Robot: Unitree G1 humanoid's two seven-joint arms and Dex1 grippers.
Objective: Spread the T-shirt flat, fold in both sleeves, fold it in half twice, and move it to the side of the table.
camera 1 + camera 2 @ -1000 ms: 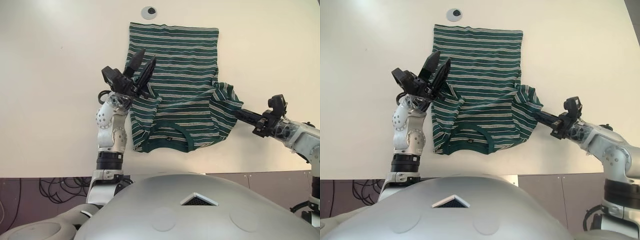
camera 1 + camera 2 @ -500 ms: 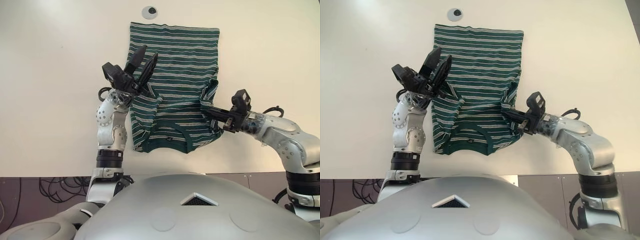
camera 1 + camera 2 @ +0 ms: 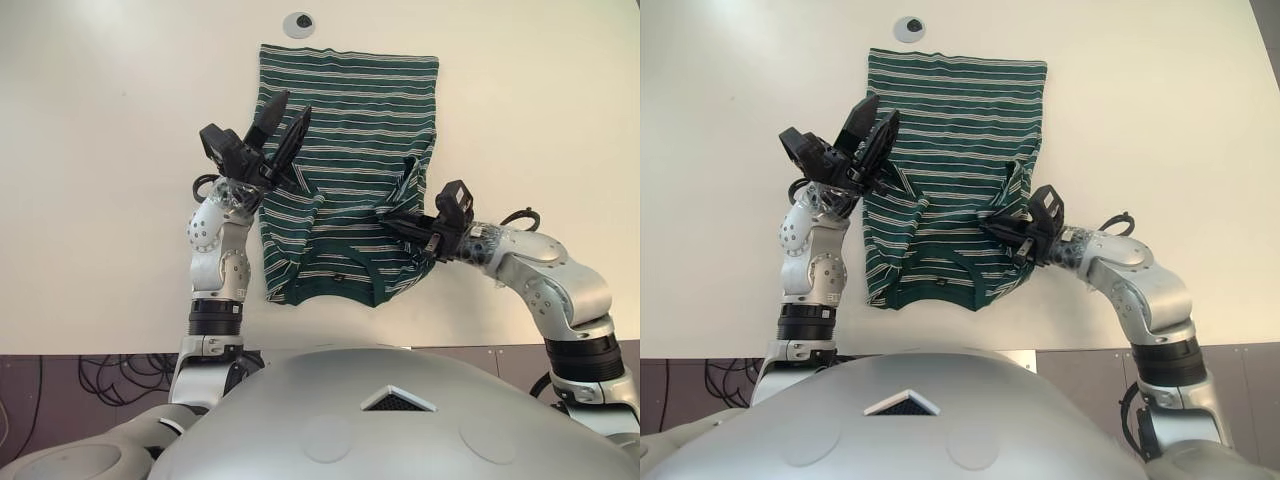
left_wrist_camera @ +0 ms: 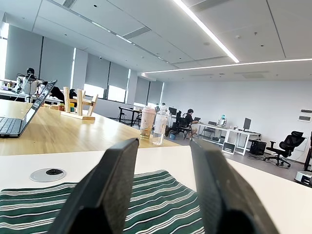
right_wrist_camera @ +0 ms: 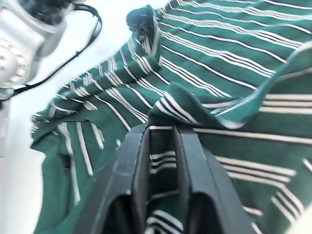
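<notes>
On a wide white table (image 3: pixel 100 120), the dark green, white-striped cotton T-shirt (image 3: pixel 350 120) lies spread toward the far edge. The right end effector (image 3: pixel 397 218) is clamped on its right sleeve (image 5: pixel 195 105), held over the shirt's body, apparently to fold it inward. The left end effector (image 3: pixel 290 108) hovers spread and empty above the shirt's left side, probably keeping clear.

T-shirt (image 3: pixel 350 100): 1 | table (image 3: pixel 520 120): 1 | grommet (image 3: pixel 298 24): 1 | end effectors: 2, left end effector (image 3: pixel 293 103), right end effector (image 3: pixel 392 216)
</notes>
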